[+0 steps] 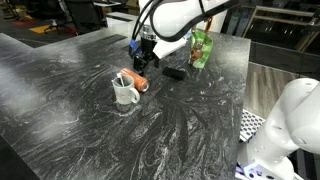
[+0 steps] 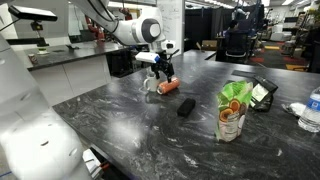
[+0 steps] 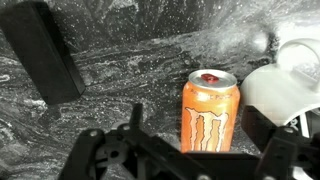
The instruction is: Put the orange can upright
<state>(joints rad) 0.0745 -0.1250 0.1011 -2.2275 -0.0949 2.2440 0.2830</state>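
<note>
The orange can (image 1: 141, 85) lies on its side on the dark marbled table, touching or nearly touching the white mug (image 1: 125, 92). It also shows in an exterior view (image 2: 168, 87). In the wrist view the can (image 3: 210, 112) has its silvery top pointing away, with the mug (image 3: 278, 88) right beside it. My gripper (image 1: 141, 58) hangs just above the can with its jaws open and empty. It also shows in an exterior view (image 2: 163, 70). In the wrist view the two fingers (image 3: 198, 120) stand either side of the can without touching it.
A small black box (image 1: 175, 73) lies near the can, also seen in the wrist view (image 3: 45, 55) and in an exterior view (image 2: 186, 107). A green packet (image 1: 202, 47) stands behind it and shows in an exterior view (image 2: 233, 110). A water bottle (image 2: 311, 110) stands at the table edge.
</note>
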